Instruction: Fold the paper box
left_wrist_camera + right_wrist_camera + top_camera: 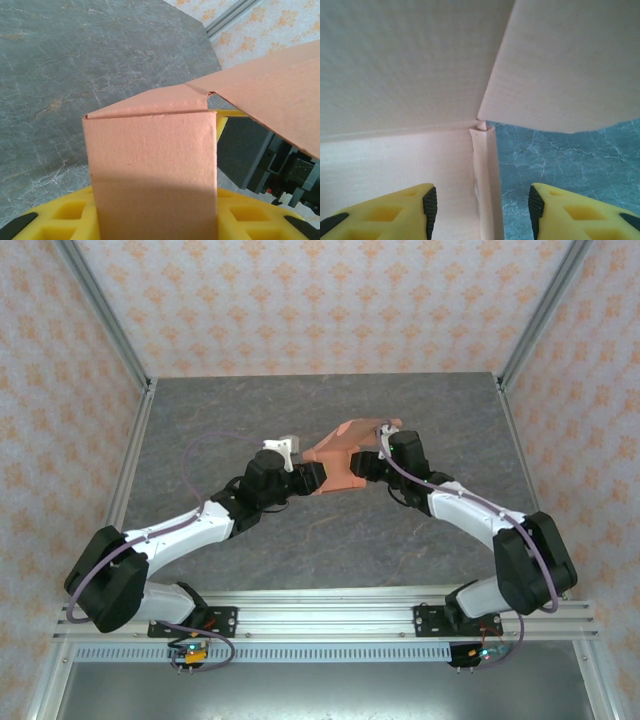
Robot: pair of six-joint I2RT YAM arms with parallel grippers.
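The salmon-orange paper box [345, 453] is partly folded and held up off the grey marbled table [300, 540] near its middle, between the two arms. The left end effector [311, 478] is clamped on the paper box at its near-left end: in the left wrist view an upright panel fills the gap between the yellow fingers [60, 216], with a loose flap spreading away to the upper right. The right end effector [482, 205] has its fingers [400, 210] apart, and a narrow folded edge of the card stands in the gap between them.
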